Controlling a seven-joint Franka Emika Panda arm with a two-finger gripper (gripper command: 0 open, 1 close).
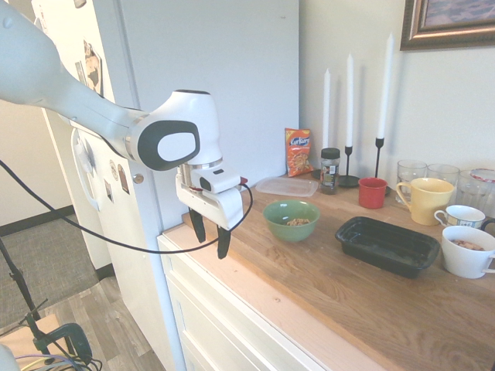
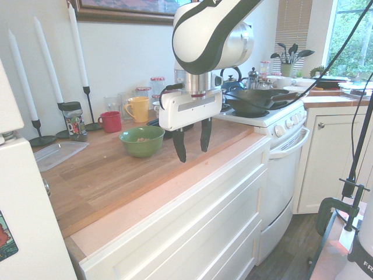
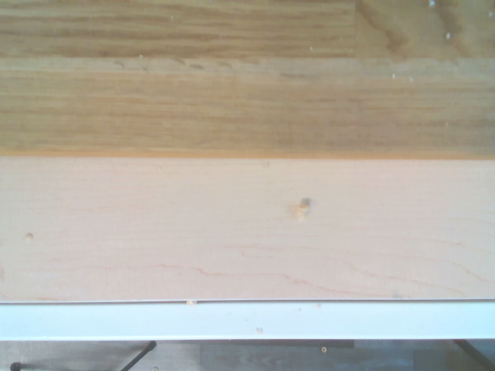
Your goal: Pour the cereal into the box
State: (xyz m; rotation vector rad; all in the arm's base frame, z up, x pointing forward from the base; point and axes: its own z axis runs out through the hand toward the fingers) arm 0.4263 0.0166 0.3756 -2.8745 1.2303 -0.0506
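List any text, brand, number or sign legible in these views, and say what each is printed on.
"FR": black letters on the white rig part, cut off by the picture's edge.
Orange snack packet: a yellow logo, too blurred to read.
Spice jar: label too small to read.
Fridge magnets: print not legible.
Sticker on the fridge side: a picture only, no readable words.
Wrist view: no text, only the wooden counter.

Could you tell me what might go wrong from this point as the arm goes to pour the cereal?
The open, empty tool hangs at the counter's front edge, away from the green bowl holding the cereal. Gripping the curved rim could slip. The black box sits close beside white mugs, so tipping the bowl may scatter cereal or knock them.
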